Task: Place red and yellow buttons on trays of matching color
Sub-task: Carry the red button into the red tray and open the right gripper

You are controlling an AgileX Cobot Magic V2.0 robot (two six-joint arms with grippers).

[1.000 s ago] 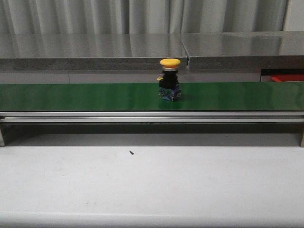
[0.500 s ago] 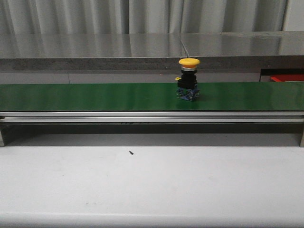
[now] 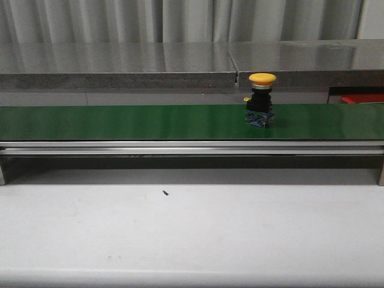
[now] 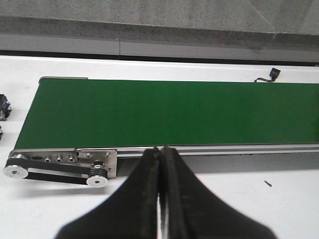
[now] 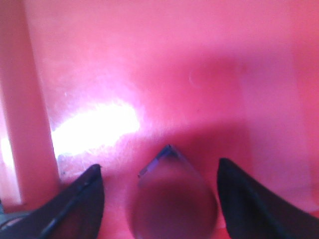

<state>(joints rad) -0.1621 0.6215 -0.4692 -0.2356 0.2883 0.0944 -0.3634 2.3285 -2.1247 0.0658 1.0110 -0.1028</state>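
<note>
A yellow button point(image 3: 261, 99) with a black base stands upright on the green belt point(image 3: 120, 122), right of centre. Part of a red tray point(image 3: 363, 98) shows behind the belt's far right end. In the right wrist view the red tray point(image 5: 149, 59) fills the picture. My right gripper point(image 5: 158, 167) is open just above its floor, and a blurred red button point(image 5: 172, 199) sits between the fingers, touching neither. My left gripper point(image 4: 160, 149) is shut and empty, hanging in front of the green belt point(image 4: 174, 112) near its roller end. No yellow tray is in view.
The belt runs across the table on a metal frame point(image 3: 192, 147), with a drive pulley point(image 4: 97, 177) at its left end. A grey ledge point(image 3: 120, 66) runs behind it. A small dark part point(image 4: 4, 107) lies left of the belt, and a black speck point(image 3: 165, 193) on the white table.
The yellow button has ridden the belt to the right, from about the middle to right of centre.
</note>
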